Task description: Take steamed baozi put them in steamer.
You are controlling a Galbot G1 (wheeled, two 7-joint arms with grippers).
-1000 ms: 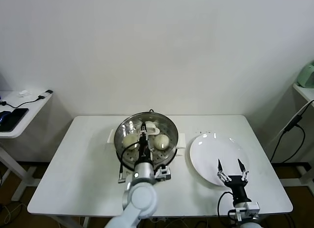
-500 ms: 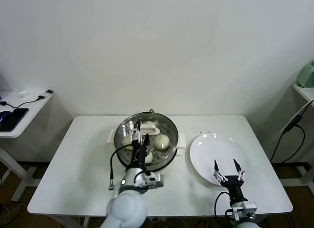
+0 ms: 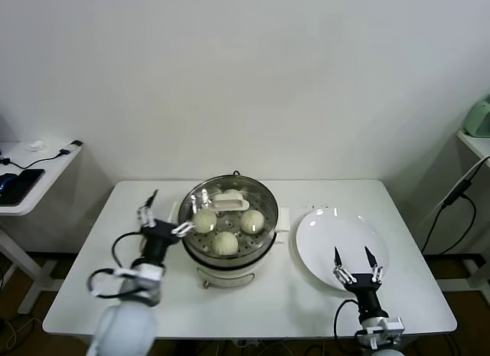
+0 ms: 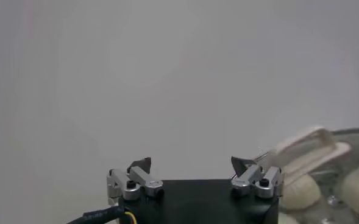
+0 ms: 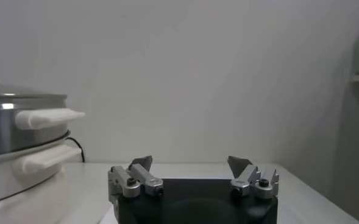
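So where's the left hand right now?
In the head view the left hand sits open and empty over the table, just left of the steamer, clear of the baozi.

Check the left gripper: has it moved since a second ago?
Yes. The left gripper was over the steamer; it now sits open beside the pot's left rim, above the table. Four baozi lie inside.

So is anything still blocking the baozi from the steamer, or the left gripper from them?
Yes, the glass lid blocks the left gripper from them. Four baozi already sit in the covered steamer; the plate is bare. The left gripper is open beside the steamer, and the right gripper is open over the plate.
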